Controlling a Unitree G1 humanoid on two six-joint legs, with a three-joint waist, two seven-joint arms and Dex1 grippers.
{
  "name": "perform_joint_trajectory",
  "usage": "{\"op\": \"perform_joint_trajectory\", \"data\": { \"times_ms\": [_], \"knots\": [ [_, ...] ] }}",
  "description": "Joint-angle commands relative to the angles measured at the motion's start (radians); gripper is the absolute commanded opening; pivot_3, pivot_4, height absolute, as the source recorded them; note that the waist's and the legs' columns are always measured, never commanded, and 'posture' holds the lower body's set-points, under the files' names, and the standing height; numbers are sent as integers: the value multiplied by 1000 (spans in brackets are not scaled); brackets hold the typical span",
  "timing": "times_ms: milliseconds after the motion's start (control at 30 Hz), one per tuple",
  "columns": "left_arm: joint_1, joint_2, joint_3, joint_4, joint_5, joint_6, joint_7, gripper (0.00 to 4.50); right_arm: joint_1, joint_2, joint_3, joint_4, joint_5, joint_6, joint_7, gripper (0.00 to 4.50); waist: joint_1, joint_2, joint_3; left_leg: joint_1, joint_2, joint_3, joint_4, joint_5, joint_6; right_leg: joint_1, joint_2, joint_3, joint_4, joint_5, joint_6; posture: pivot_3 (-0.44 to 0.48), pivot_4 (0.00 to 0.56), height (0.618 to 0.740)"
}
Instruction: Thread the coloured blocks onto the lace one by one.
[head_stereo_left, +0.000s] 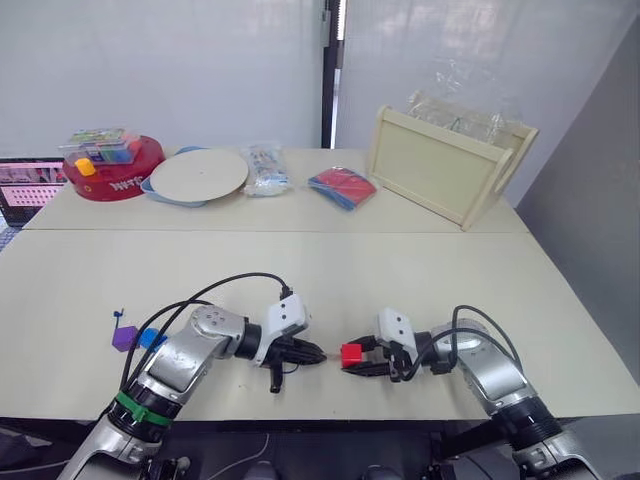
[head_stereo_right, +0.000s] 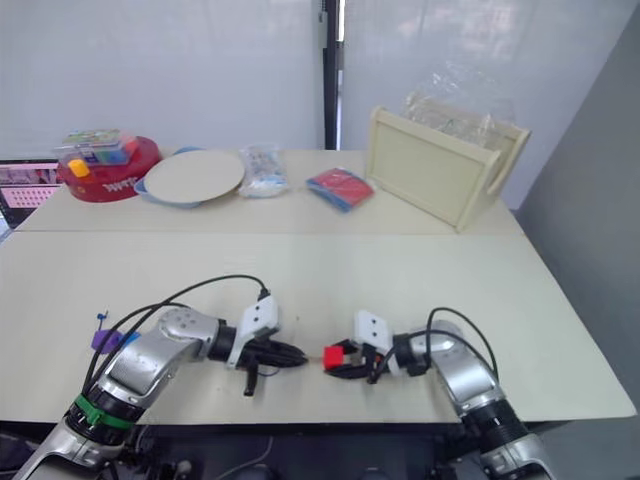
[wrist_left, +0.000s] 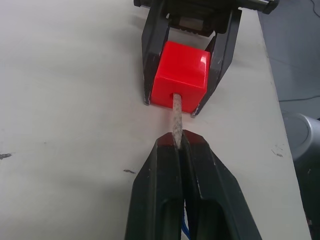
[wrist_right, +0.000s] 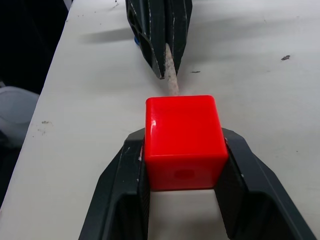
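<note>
Cube (wrist_left: 180, 74) is the landmark here: a red, glossy, hard-plastic block with rounded edges and a bored hole, clamped flat-face to flat-face between the right tool's (wrist_right: 183, 172) black fingers, low over the bench (head_stereo_left: 400, 270). It looks light and rigid but slick, so a grip on the two opposite flat sides, leaving the holed faces free, seems the right hold. On the cube's left side the left tool (wrist_left: 178, 146) is pressed together on the lace (wrist_left: 176, 120), pinching its pale, stiff, rough-wound tip just behind the point, which has entered the hole. The tip probably steers like a needle; the dark-blue cord behind it is likely limp, so it is best held close to the tip. Further left of the cube, purple (head_stereo_left: 123, 338) and blue (head_stereo_left: 151, 338) blocks lie on the bench. Far beyond the cube sit a red tin (head_stereo_left: 115, 175), a pale round plate (head_stereo_left: 198, 174), small packets and a wooden tray (head_stereo_left: 440, 165).
</note>
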Motion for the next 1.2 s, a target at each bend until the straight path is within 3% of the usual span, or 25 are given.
{"op": "perform_joint_trajectory", "data": {
  "times_ms": [33,400,833,1000,1133,1200],
  "knots": [
    [8,11,13,-74,-46,-30,-32,0,26,62,77,39,-7,-31,7,1189,-13,0,0,0,0,0,-1,0,0,0,0,0,0,0,0,0,150,740],
    [73,38,34,-95,-37,-64,-21,0,14,58,86,81,-22,-87,49,1189,-17,0,0,4,1,1,-6,0,0,0,0,1,-1,0,0,0,150,740],
    [8,-10,22,-8,-19,-107,2,0,3,53,105,91,-40,-129,65,1189,-14,0,0,3,0,1,-6,0,0,0,0,1,-2,0,0,0,150,740],
    [-11,-81,-30,-33,-17,-83,39,0,-4,57,112,110,-53,-132,56,1189,-10,0,0,3,0,1,-6,0,0,0,0,1,-2,0,0,0,150,740],
    [-4,-63,-22,-39,-2,-73,42,0,-6,55,116,111,-55,-123,52,1189,-3,0,0,3,-1,1,-5,0,0,1,-1,1,-2,0,0,0,150,740],
    [13,-25,12,-56,-25,-54,23,688,-3,49,115,111,-62,-111,42,1189,-5,0,0,4,-1,1,-5,0,0,2,-1,1,-2,0,0,0,150,740]
  ]
}}
